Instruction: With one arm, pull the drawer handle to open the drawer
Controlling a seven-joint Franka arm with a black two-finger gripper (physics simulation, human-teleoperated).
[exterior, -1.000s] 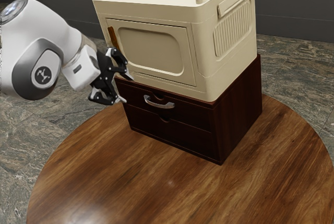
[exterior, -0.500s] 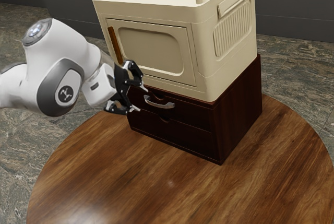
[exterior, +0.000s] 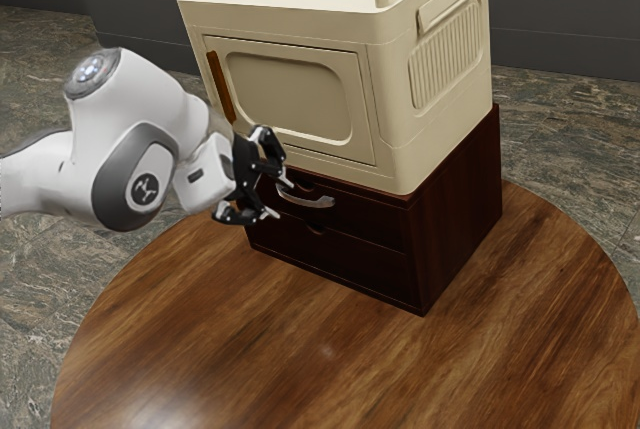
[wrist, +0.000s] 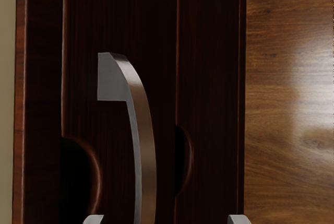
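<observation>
upper drawer [exterior: 362,211]: dark, shut | handle [exterior: 312,203]: silver arch, crosswise on front

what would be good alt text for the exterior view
A white robot arm reaches in from the exterior view's left, its open hand close to the curved metal handle on the closed upper drawer of a dark wooden cabinet. A cream cabinet sits on top; the stack stands on a round wooden table.

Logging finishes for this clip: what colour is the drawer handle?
Silvery grey metal, clearest in the wrist view.
</observation>
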